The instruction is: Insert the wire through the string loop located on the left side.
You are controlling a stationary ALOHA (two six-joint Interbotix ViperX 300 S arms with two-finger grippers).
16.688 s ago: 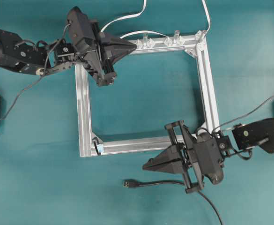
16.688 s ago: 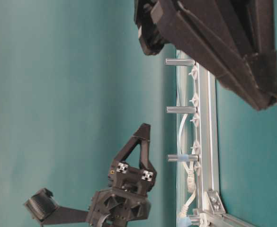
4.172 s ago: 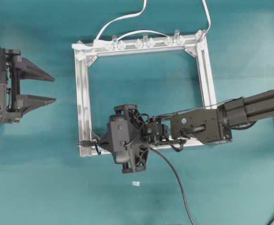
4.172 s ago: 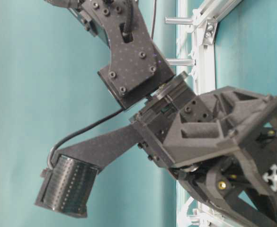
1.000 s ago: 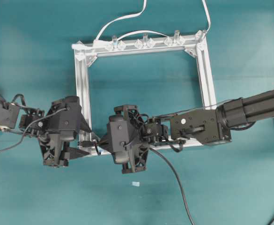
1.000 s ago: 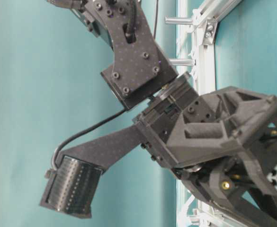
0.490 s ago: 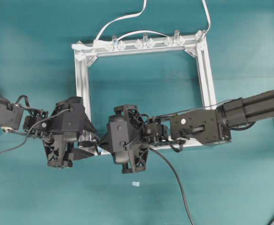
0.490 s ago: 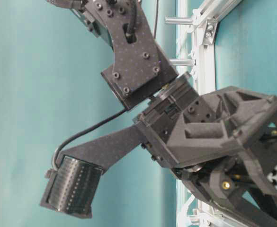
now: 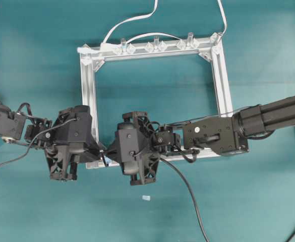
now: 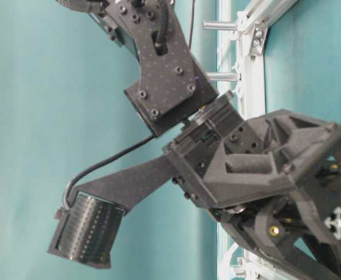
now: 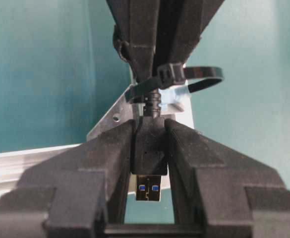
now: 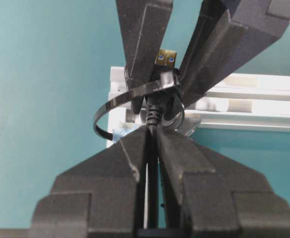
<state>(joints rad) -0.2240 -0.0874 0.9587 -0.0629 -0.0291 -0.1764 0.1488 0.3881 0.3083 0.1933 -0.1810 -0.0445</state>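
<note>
At the near-left corner of the aluminium frame [image 9: 89, 108], both claws meet over the string loop [image 11: 184, 79], which reads in the wrist views as a thin black band tied at the corner bracket. The wire [image 12: 153, 119] has its plug end already poked through the loop: the plug [image 11: 148, 148] sits on the left claw's side, the cord trailing back on the right claw's side.

Left claw [image 11: 149, 148]: narrowed onto the plug body, both fingers [image 11: 105, 158] pressing its flanks, metal tip showing between them. Right claw [image 12: 152, 148]: nearly closed, pinching the cord just behind the strain relief.

Progress, judged: threading is essentially made and the handover is underway. Left to do, probably: the right claw lets go and the left draws more cord through the loop.

Containers: none on the counter [image 9: 36, 50]. The frame only carries clear clips [image 9: 155, 46] and white cables [image 9: 132, 20] on its far bar, away from the work.
</note>
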